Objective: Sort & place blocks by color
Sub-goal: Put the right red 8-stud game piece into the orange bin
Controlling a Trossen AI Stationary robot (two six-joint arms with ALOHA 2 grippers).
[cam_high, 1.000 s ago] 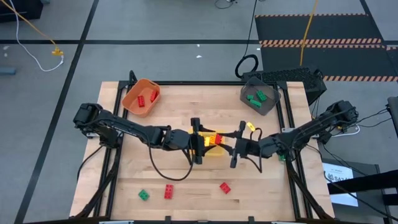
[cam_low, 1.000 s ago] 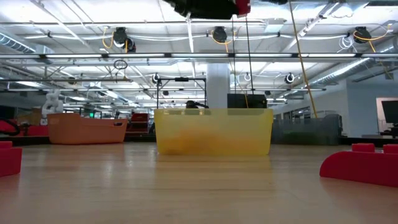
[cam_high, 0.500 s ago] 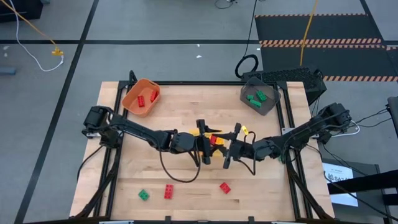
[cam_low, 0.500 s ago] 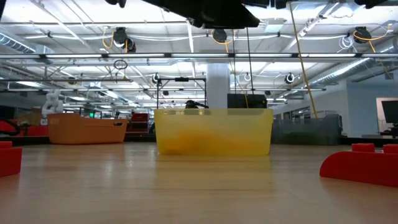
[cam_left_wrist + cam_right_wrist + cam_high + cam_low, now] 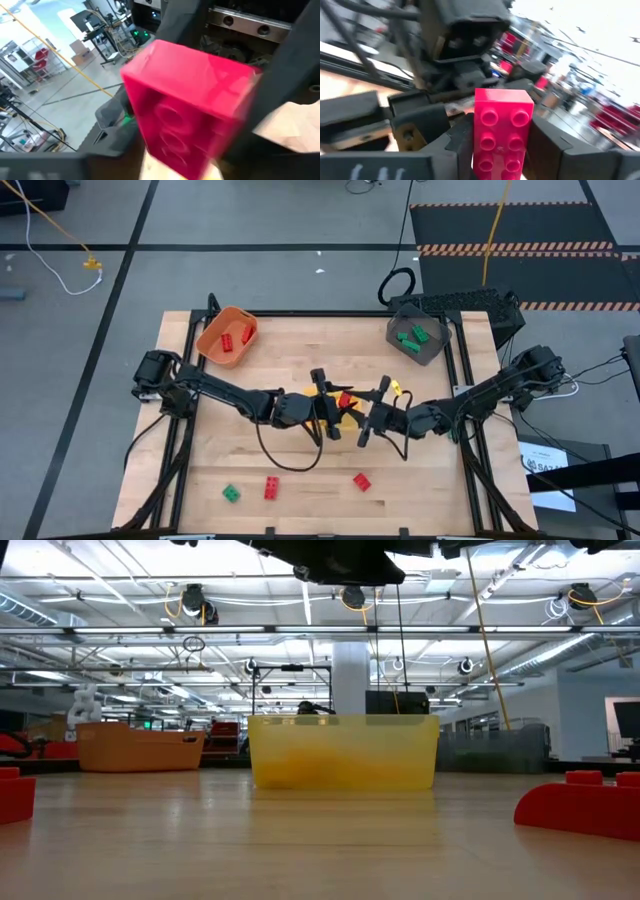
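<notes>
Near the middle of the high frame, your left gripper (image 5: 331, 402) and right gripper (image 5: 366, 416) meet above the yellow bin (image 5: 343, 751). Between them sits one red block (image 5: 345, 401): the right wrist view shows it clamped upright between the right fingers (image 5: 454, 142); the left wrist view shows it between the left fingers, though you cannot tell whether they grip it. Toward the bottom, three blocks lie loose on the table (image 5: 300, 340).

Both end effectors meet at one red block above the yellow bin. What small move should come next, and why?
Probably the left end effector should take a firm grip while the right end effector holds. The red block sits between both over the yellow bin; red blocks lie in the orange bin, on the left side.
</notes>
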